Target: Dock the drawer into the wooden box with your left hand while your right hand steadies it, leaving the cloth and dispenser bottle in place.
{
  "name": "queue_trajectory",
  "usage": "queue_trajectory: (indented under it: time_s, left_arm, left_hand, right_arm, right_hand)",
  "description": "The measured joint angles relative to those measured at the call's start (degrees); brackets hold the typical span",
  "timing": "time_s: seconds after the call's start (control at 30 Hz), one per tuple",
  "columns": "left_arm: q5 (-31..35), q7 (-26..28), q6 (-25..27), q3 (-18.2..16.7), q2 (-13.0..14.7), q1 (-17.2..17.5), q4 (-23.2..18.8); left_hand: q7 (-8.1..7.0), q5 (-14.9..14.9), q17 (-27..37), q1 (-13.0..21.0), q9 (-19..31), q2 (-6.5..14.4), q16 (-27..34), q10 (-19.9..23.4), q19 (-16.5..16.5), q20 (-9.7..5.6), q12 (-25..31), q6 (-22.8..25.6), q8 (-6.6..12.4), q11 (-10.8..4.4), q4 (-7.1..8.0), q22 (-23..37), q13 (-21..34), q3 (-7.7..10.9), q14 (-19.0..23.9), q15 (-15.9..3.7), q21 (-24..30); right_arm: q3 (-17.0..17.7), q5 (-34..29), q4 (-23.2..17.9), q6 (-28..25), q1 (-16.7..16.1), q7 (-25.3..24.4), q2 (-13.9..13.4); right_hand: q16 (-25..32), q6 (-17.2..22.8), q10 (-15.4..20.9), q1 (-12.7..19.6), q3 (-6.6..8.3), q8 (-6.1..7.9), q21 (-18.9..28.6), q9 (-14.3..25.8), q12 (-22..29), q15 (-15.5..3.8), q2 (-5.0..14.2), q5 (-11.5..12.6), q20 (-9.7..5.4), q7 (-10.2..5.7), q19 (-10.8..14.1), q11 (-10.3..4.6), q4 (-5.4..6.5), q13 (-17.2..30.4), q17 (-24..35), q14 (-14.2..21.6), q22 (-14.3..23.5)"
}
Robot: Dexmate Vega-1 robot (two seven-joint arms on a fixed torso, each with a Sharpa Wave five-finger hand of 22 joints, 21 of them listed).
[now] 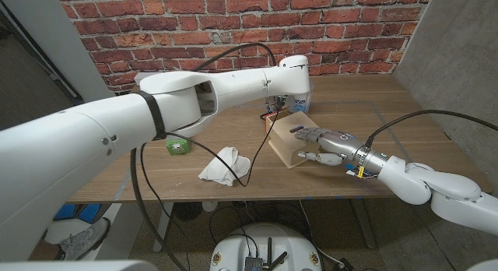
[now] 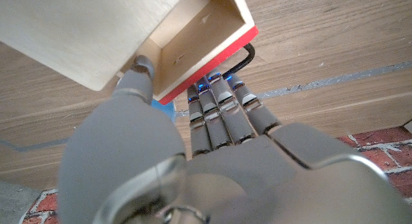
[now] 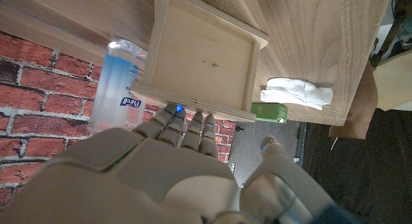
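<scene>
drawer [image 2: 199,47] partly inside wooden box [image 1: 289,142], left robot hand [image 2: 219,121] fingers pressing its front, right robot hand [image 1: 320,145] resting open against box

Lab: brick wall [image 1: 194,22], cabled table [image 1: 373,100].

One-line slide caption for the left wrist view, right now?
Left hand reaches its fingers to the red-fronted drawer, which still sticks out of the wooden box.
</scene>
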Motion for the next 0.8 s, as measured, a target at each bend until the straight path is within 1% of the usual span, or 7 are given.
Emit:
queue_trajectory:
  time_s: [0.17, 0.2, 0.47, 0.53, 0.57, 0.7, 0.8]
  left_arm:
    - [-0.4, -0.3, 0.2, 0.0, 0.0, 0.0, 0.0]
    - [-0.5, -0.4, 0.3, 0.2, 1.0, -0.9, -1.8]
    - [-1.4, -0.2, 1.2, -0.6, 2.9, -1.2, -4.7]
    - [-1.6, 0.1, 1.5, -0.8, 3.3, -1.2, -5.4]
    - [-1.7, 0.2, 1.6, -0.8, 3.3, -1.2, -5.4]
    - [-2.3, 1.1, 2.1, -2.3, 5.2, -1.1, -8.3]
    - [-2.9, 1.7, 2.3, -3.2, 6.5, -0.8, -10.2]
  left_hand:
    - [0.05, 0.0, 0.0, -0.3, 0.0, -0.3, 0.0, -1.1, -0.7, 0.11, 0.0, -0.2, 0.14, 0.5, 0.03, 0.0, 0.0, -0.45, -2.0, 0.64, 0.0]
    - [-0.05, 0.0, 0.1, -0.3, 0.0, -0.3, 0.0, -1.4, -1.0, -0.04, 0.0, -0.4, 0.14, 0.75, 0.17, 0.0, 0.0, -0.59, -2.3, 0.93, 0.0]
    - [0.29, 0.0, 0.2, -0.3, 0.0, -0.3, 0.0, -3.5, -2.7, 0.11, 0.0, -1.1, 0.36, 1.61, 0.18, 0.0, 0.0, -0.61, -4.6, 1.35, -0.3]
    - [0.15, 0.0, 0.2, -0.3, 0.0, -0.3, 0.0, -3.7, -2.8, 0.09, 0.0, -1.4, 0.35, 1.42, 0.18, 0.0, 0.0, -0.61, -4.7, 1.54, -0.3]
    - [0.15, 0.0, 0.2, -0.2, 0.0, 0.2, 0.0, -3.7, -3.2, 0.09, 0.0, -1.4, 0.36, 1.38, 0.18, 0.0, 0.0, -0.61, -4.7, 1.54, -0.3]
    - [0.15, 0.0, 0.2, 0.1, 0.0, 0.8, 0.0, -3.8, -3.5, -0.01, 0.0, -1.4, 0.35, 1.35, 0.18, 0.0, 0.0, -0.6, -5.3, 1.43, -0.3]
    - [0.15, 0.0, 0.2, 0.0, 0.0, 0.9, 0.0, -4.1, -3.8, 0.3, 0.0, -1.4, 0.36, 1.6, 0.18, 0.0, 0.0, -0.6, -5.6, 1.75, -0.3]
  right_arm:
    - [0.0, 0.2, 0.0, 0.0, 0.1, 0.0, 0.1]
    - [0.0, 0.2, 0.0, 0.0, 0.1, 0.0, 0.1]
    - [-0.1, 0.3, 0.0, -0.1, 0.2, 0.0, 0.2]
    - [-0.1, 0.4, 0.0, -0.2, 0.2, 0.0, 0.2]
    - [-0.1, 0.4, 0.0, -0.2, 0.2, 0.0, 0.2]
    - [-0.1, 0.5, -0.2, -0.5, 0.2, 0.0, 0.2]
    - [-0.1, 0.6, -0.3, -0.6, 0.1, 0.0, 0.2]
  right_hand:
    - [0.0, 0.0, 0.0, 0.0, 0.0, 0.0, 0.0, 0.0, 0.0, 0.0, 0.0, 0.0, -0.21, 0.0, 0.2, 0.0, 0.0, 0.0, 0.0, 0.0, 0.0]
    - [0.0, 0.0, 0.0, 0.0, 0.0, 0.0, 0.0, 0.0, 0.0, 0.0, 0.0, 0.0, -0.22, 0.0, 0.2, 0.0, 0.0, 0.0, 0.0, 0.0, 0.0]
    - [0.0, 0.0, 0.0, 0.0, 0.0, 0.0, 0.0, 0.0, 0.0, 0.0, 0.0, 0.0, -0.21, 0.0, 0.2, 0.0, 0.0, 0.0, 0.0, 0.0, 0.1]
    - [0.0, 0.0, 0.0, 0.0, 0.0, 0.0, -0.1, 0.0, 0.0, 0.0, 0.0, 0.0, -0.21, 0.0, 0.2, 0.0, 0.0, 0.0, 0.0, 0.0, 0.1]
    - [0.0, 0.0, 0.0, 0.0, 0.0, 0.0, -0.1, 0.0, 0.0, 0.0, 0.0, 0.0, -0.21, 0.0, 0.2, 0.0, 0.0, 0.0, 0.0, 0.0, 0.1]
    - [0.0, 0.0, 0.0, 0.0, 0.22, 0.0, -0.1, 0.0, 0.0, 0.0, 0.0, 0.0, -0.21, 0.0, 0.2, 0.0, -0.21, 0.0, 0.0, 0.0, 0.0]
    - [0.0, 0.0, 0.0, 0.0, 0.27, 0.0, -0.1, 0.0, 0.0, 0.0, 0.0, 0.0, -0.21, 0.0, 0.2, 0.01, -0.26, 0.0, 0.0, 0.0, 0.0]
